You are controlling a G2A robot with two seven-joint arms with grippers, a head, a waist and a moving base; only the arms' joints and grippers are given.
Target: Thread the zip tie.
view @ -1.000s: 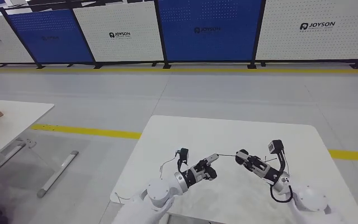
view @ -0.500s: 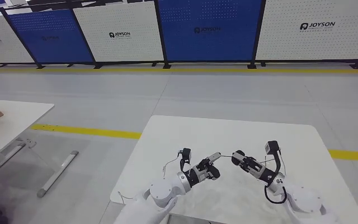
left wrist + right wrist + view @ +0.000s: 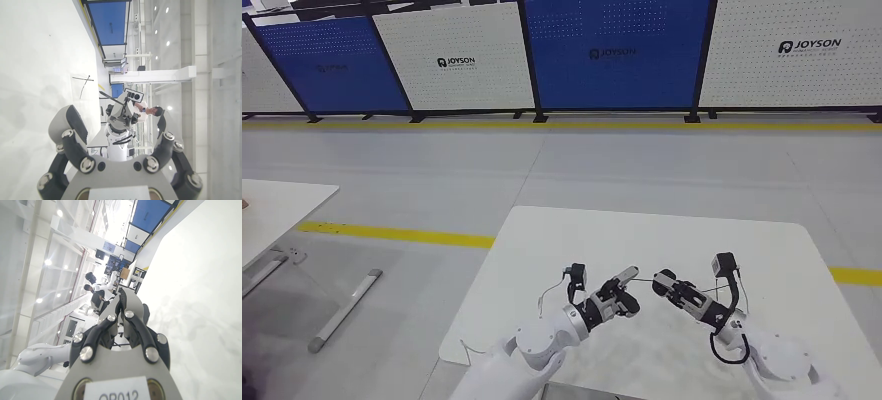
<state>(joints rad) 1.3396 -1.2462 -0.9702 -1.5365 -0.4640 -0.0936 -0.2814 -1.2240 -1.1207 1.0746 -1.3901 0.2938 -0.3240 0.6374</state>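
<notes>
White table (image 3: 572, 240), rounded corners, w/ a few thin black strips (image 3: 86, 81) lying crossed on it, close to one edge. Grey floor (image 3: 542, 165) all round; yellow line (image 3: 392, 234) runs up to table's left edge & shows again past right edge. At back, row of pegboard panels on black frames, alt. colours: blue panel (image 3: 617, 50) in middle, white panel (image 3: 452, 55) just beside it. 2nd white table (image 3: 277, 205) off to left, well apart, its metal foot rail (image 3: 342, 310) on floor. Ceiling lights (image 3: 167, 43) overhead; cardboard box (image 3: 125, 273) far off in bkgd.
</notes>
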